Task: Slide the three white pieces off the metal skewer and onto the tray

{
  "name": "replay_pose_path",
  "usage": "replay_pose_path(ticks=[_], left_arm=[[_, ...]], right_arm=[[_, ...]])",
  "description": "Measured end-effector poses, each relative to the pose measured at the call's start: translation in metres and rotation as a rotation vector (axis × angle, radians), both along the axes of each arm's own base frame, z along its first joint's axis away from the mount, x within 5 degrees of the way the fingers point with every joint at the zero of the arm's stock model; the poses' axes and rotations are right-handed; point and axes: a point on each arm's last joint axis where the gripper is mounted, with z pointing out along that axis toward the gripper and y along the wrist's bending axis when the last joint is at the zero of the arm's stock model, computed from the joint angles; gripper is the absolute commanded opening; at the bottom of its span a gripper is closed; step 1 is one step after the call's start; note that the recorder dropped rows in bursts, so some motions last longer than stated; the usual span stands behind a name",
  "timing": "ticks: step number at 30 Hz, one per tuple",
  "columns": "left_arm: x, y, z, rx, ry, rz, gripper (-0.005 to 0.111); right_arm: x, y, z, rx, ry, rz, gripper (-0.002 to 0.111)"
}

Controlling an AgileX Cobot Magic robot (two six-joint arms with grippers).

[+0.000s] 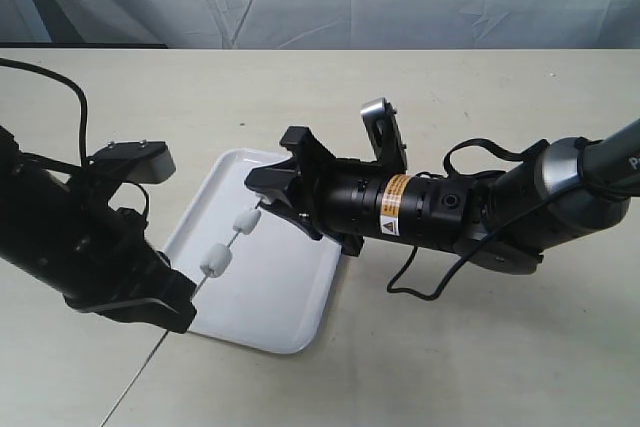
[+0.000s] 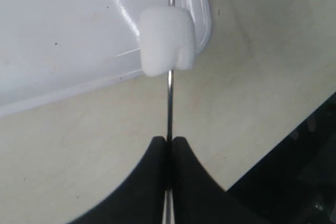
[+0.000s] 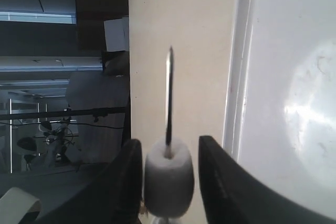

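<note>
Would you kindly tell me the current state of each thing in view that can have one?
left gripper: shut on the metal skewer.
right gripper: open, jaws flanking the end white piece.
metal skewer: held over the tray, tip poking past the end white piece.
middle white piece: threaded on the skewer.
last white piece: threaded, nearest the left gripper.
tray: flat on the table, no piece seen on it.

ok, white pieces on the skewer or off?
On. Two pieces are threaded on the skewer over the tray; the third piece, also skewered, sits inside the right gripper.
</note>
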Motion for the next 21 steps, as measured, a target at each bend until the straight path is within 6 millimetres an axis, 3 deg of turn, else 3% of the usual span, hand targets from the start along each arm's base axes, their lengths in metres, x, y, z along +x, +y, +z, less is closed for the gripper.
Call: replay_pose_path(ticks=[6,16,21], left_arm=[[0.0,0.0,0.0,-0.002,0.003,-0.005,0.0],[-0.007,0.0,-0.005,-0.017,0.047,0.011,0.0],[-0.023,0.005,-0.008,-0.029,0.084,0.016,0.0]], right_arm=[[0.0,0.0,0.0,-0.003,-0.005,0.003,0.014],[-0.001,0.0,-0.002,-0.046,-0.048,0.024,0.014],[0.003,0.003,-0.003,-0.114,-0.064,0.037,0.014]])
